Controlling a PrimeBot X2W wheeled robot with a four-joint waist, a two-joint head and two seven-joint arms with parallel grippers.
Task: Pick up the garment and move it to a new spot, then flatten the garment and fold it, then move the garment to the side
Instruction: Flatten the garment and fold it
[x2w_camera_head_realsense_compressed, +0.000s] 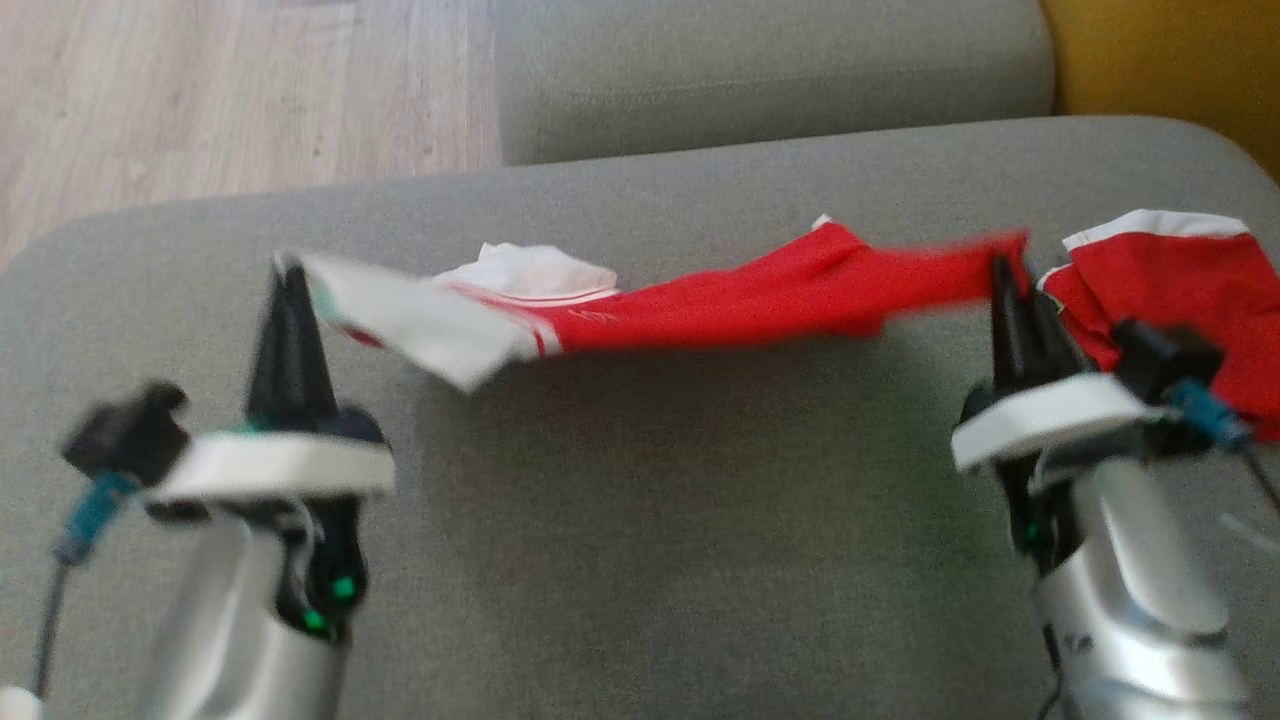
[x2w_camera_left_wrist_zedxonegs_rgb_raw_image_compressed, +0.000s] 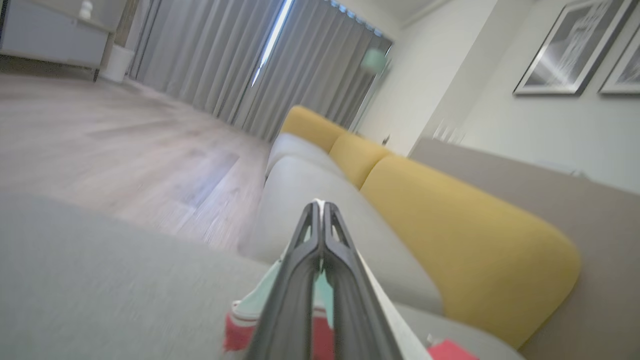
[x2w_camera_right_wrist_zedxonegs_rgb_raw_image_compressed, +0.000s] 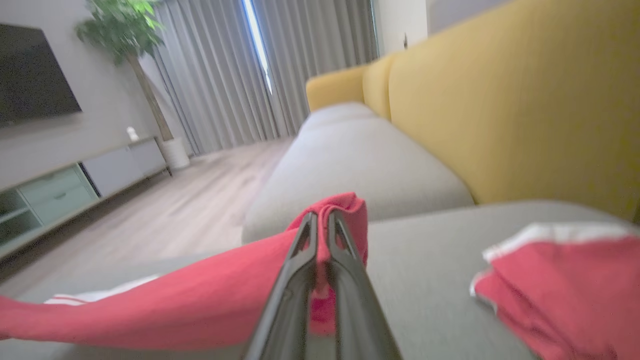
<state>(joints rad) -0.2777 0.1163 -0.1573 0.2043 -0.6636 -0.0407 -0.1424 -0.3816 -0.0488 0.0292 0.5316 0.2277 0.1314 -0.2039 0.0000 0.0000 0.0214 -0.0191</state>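
Observation:
A red and white garment (x2w_camera_head_realsense_compressed: 760, 295) hangs stretched between my two grippers above the grey sofa seat (x2w_camera_head_realsense_compressed: 640, 480). Its white end is pinched at the left by my left gripper (x2w_camera_head_realsense_compressed: 290, 268), which is shut on it. My right gripper (x2w_camera_head_realsense_compressed: 1000, 262) is shut on a red fold at the right. In the left wrist view the left gripper (x2w_camera_left_wrist_zedxonegs_rgb_raw_image_compressed: 319, 206) clamps a white edge, with pale green and red cloth (x2w_camera_left_wrist_zedxonegs_rgb_raw_image_compressed: 240, 335) below. The right wrist view has the right gripper (x2w_camera_right_wrist_zedxonegs_rgb_raw_image_compressed: 320, 216) closed on the red fabric (x2w_camera_right_wrist_zedxonegs_rgb_raw_image_compressed: 175, 305). A separate red garment with white trim (x2w_camera_head_realsense_compressed: 1180, 290) lies on the seat at the right.
The grey seat cushion spreads wide below the garment. A second grey cushion (x2w_camera_head_realsense_compressed: 770, 70) lies beyond it, with wooden floor (x2w_camera_head_realsense_compressed: 220, 90) at the far left. Yellow back cushions (x2w_camera_right_wrist_zedxonegs_rgb_raw_image_compressed: 525, 100) run along the right side. A cabinet and plant (x2w_camera_right_wrist_zedxonegs_rgb_raw_image_compressed: 125, 30) stand across the room.

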